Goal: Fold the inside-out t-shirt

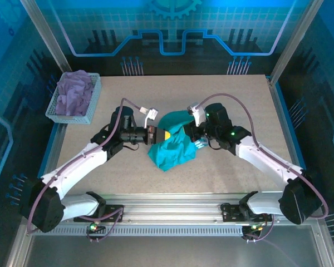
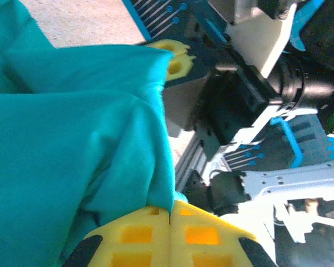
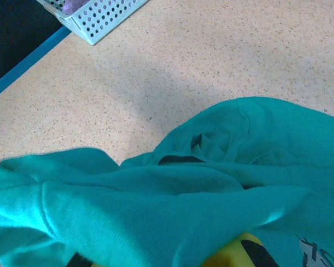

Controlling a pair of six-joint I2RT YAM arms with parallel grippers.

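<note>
The teal inside-out t-shirt (image 1: 175,149) hangs from my claws over the middle of the desk. The left claw (image 1: 162,135) sits at the t-shirt's left edge, its yellow pads (image 2: 136,236) pressed together on a fold of the cloth. The right claw (image 1: 197,142) sits at the t-shirt's right edge. Cloth drapes over its fingers (image 3: 234,253), which are shut.

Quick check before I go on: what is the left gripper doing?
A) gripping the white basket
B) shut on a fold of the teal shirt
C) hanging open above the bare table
B: in the left wrist view the left gripper has its yellow fingers pressed together, with a fold of the teal t-shirt pinched between them.
</note>
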